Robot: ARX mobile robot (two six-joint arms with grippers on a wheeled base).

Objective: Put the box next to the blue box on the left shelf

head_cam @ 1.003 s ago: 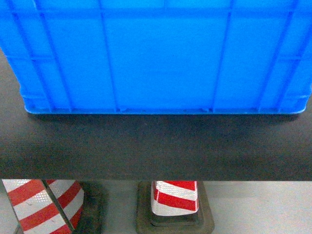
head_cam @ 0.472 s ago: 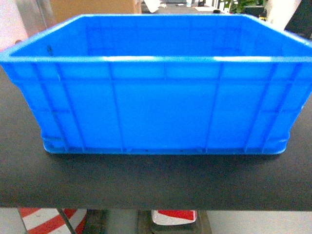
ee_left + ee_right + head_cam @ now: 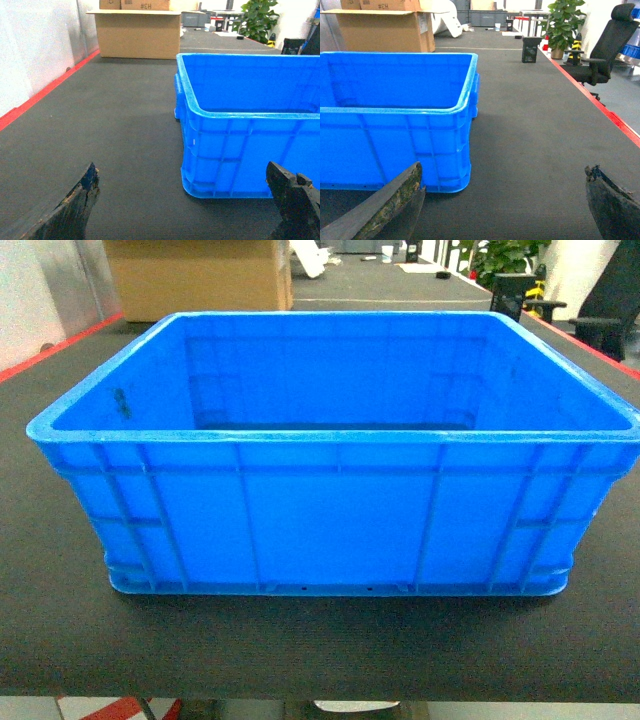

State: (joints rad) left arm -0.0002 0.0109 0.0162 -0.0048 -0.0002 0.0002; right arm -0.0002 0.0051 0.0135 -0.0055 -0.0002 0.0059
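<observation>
The box [image 3: 330, 520] is a large bright-blue ribbed crate, empty, standing on a black table [image 3: 300, 650]. Neither gripper shows in the head view. My left gripper [image 3: 182, 170] is open, low over the table, and its dark fingertips [image 3: 87, 182] stand wide apart in front of the box's [image 3: 235, 150] left front corner. Open as well, my right gripper [image 3: 504, 167] hangs before the box's [image 3: 395, 135] right front corner, with nothing between its fingers. The left shelf and the other blue box are out of view.
A cardboard carton [image 3: 200, 280] stands at the table's far left. Red tape [image 3: 35, 97] marks the table's left edge and its right edge [image 3: 600, 107]. An office chair [image 3: 600, 50] and a plant [image 3: 565, 25] stand beyond on the right. A striped cone [image 3: 130, 708] shows below the front edge.
The head view has lifted from the box's side wall and the cones under the table to a view down into the whole open box.
</observation>
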